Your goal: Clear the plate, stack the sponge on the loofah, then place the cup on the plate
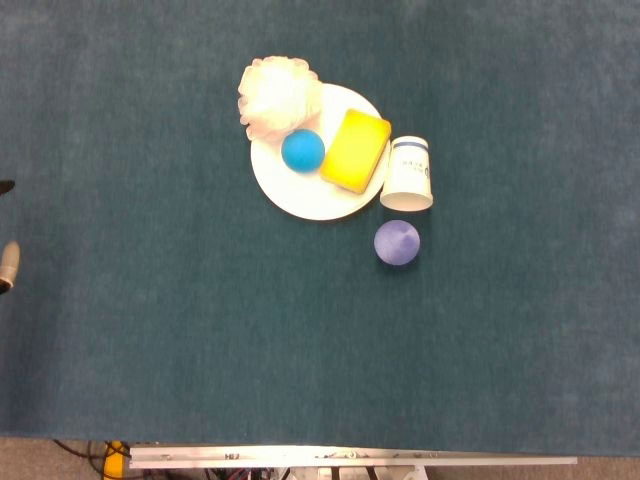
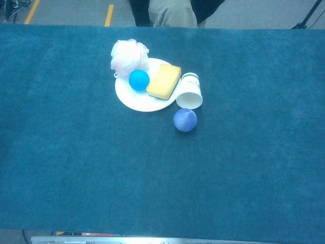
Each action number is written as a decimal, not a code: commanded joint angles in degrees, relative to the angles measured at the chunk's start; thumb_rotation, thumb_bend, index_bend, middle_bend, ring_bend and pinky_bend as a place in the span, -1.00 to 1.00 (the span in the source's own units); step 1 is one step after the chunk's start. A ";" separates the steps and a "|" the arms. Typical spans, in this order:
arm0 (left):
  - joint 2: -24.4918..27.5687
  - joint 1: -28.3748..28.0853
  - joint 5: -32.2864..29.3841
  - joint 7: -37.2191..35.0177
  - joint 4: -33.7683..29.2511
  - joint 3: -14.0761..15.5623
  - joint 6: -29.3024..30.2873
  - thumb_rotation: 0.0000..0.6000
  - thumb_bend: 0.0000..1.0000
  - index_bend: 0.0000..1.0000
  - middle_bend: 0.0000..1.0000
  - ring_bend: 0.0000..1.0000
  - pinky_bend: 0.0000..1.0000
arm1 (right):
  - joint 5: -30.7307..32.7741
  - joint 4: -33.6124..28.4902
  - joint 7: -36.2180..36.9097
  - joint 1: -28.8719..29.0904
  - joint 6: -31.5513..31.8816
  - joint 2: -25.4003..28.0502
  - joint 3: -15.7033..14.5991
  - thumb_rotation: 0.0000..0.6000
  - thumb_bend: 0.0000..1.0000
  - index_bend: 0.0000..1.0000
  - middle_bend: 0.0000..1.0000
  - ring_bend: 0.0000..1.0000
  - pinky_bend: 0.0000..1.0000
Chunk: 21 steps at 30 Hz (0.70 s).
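A white plate (image 1: 300, 195) (image 2: 134, 99) lies at the table's middle back. On it rest a bright blue ball (image 1: 302, 150) (image 2: 138, 80) and a yellow sponge (image 1: 356, 150) (image 2: 163, 81). A white loofah (image 1: 277, 95) (image 2: 127, 55) overlaps the plate's far left rim. A white paper cup (image 1: 409, 175) (image 2: 190, 92) lies on its side just right of the plate, mouth toward me. Only two spread fingertips of my left hand (image 1: 7, 225) show at the left edge of the head view, far from the objects and holding nothing. My right hand is out of sight.
A purple ball (image 1: 397, 243) (image 2: 185, 120) sits on the teal cloth just in front of the cup. A person's legs (image 2: 167, 12) stand beyond the far table edge. A metal rail (image 1: 350, 458) runs along the near edge.
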 commanded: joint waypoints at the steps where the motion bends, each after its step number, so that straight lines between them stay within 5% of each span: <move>1: 0.00 0.01 0.05 0.03 -0.01 0.03 0.01 1.00 -0.18 -0.61 -0.49 -0.58 -0.78 | -0.02 0.00 0.01 0.00 -0.04 -0.01 -0.03 1.00 -0.81 -0.20 -0.12 -0.31 -0.37; 21: 0.98 0.07 0.57 -0.31 -0.28 0.01 0.40 1.00 -0.18 -0.61 -0.49 -0.58 -0.78 | -7.18 -5.57 0.63 5.00 -4.51 4.36 -0.78 1.00 -0.81 -0.20 -0.12 -0.31 -0.37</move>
